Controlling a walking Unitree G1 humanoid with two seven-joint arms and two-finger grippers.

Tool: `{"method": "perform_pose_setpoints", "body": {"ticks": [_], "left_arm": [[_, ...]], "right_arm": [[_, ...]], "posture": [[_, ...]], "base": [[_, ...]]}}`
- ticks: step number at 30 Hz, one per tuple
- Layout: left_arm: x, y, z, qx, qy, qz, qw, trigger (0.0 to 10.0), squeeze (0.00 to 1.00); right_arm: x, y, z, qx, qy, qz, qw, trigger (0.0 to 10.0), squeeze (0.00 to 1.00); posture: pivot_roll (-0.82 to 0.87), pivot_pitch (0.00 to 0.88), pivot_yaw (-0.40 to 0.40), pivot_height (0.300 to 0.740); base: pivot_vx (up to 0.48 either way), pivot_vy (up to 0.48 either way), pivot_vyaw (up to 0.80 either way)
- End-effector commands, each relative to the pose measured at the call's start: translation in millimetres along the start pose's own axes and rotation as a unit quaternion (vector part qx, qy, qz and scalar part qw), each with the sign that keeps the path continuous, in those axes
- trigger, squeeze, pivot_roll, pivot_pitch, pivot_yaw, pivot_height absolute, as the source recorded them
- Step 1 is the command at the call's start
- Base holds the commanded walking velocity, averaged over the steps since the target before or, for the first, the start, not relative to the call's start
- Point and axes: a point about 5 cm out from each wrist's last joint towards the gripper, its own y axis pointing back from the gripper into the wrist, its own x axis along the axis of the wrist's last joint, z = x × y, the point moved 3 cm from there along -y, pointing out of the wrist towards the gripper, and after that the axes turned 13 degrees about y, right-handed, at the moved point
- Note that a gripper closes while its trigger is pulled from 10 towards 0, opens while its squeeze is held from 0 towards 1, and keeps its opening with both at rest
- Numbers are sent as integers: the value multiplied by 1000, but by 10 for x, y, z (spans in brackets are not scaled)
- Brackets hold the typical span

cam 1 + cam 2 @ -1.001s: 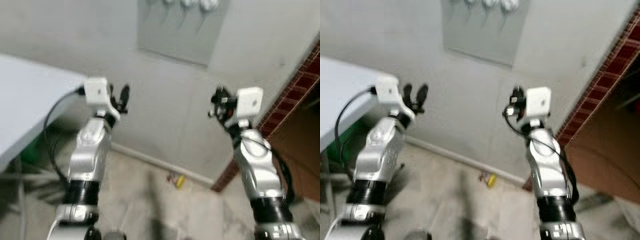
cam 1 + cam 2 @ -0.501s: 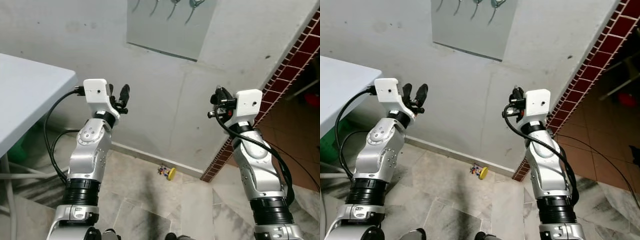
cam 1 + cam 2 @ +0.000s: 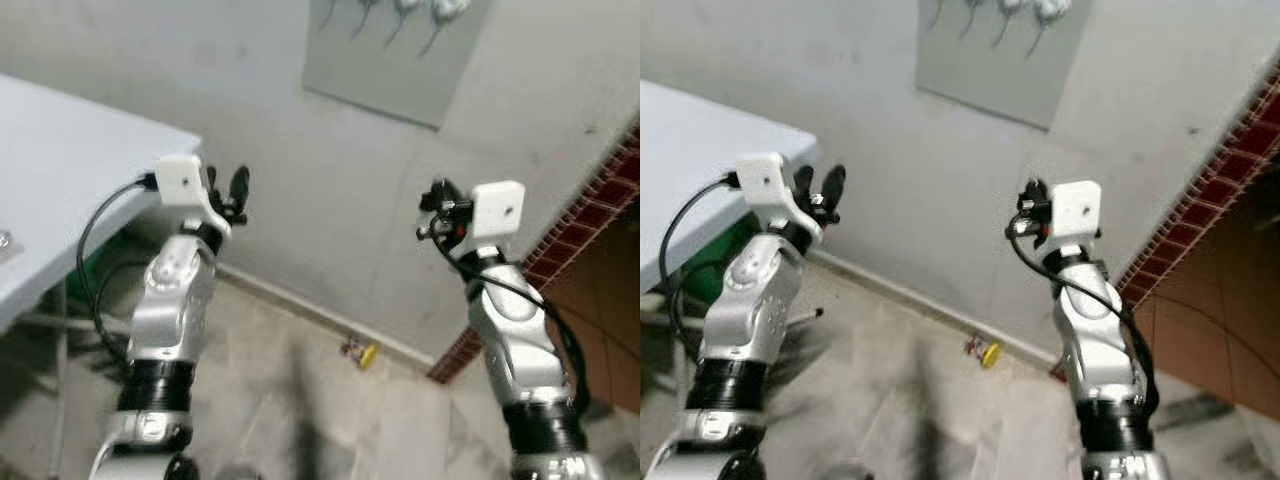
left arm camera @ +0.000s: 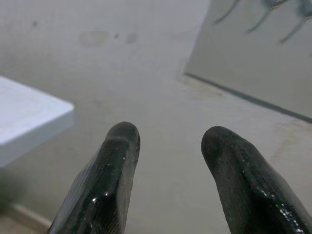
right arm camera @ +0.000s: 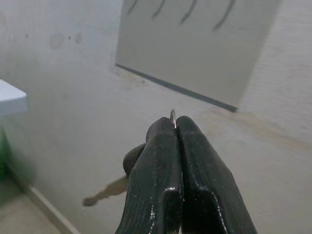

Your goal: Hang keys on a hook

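Observation:
A grey hook board (image 3: pixel 398 62) hangs high on the wall, with several metal hooks (image 5: pixel 189 10) along its top. My right gripper (image 5: pixel 175 127) is raised in front of the wall below the board, shut on a key ring (image 5: pixel 172 116). A key (image 5: pixel 103 193) dangles under the fingers. In the eye views the right gripper (image 3: pixel 434 203) stands well below and to the right of the board. My left gripper (image 3: pixel 229 188) is held up at about the same height, and its fingers (image 4: pixel 119 161) are open and hold nothing.
A white table (image 3: pixel 60 165) juts in from the left beside my left arm. A small yellow object (image 3: pixel 364 353) lies on the tiled floor by the skirting. A red brick wall edge (image 3: pixel 590 210) rises on the right.
The whole picture has shifted, so the camera has turned left: more of the table shows and the board sits further right. Both arms keep the same pose.

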Motion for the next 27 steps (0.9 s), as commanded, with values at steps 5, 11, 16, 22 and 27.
{"method": "perform_pose_setpoints", "body": {"ticks": [5,11,16,22,27], "left_arm": [[11,-30,71,-9,0,-1,1000,10000,0],[16,-33,66,-8,-1,0,1000,10000,0],[19,-31,62,-8,-1,0,1000,10000,0],[16,-29,61,-7,-1,0,1000,10000,0],[17,-29,58,-6,-2,0,1000,10000,0]], "right_arm": [[18,16,77,-9,4,1,1000,10000,0],[22,13,80,-9,5,1,1000,10000,0],[20,16,78,-10,5,1,1000,10000,0],[11,22,84,-10,5,-1,1000,10000,0],[11,20,88,-11,5,-2,1000,10000,0]], "posture": [[45,148,-89,740],[45,151,-90,740],[46,152,-89,740],[46,153,-88,740],[46,159,-90,740]], "base": [[361,0,0],[360,0,0],[360,0,0],[359,0,0],[352,0,0]]}}
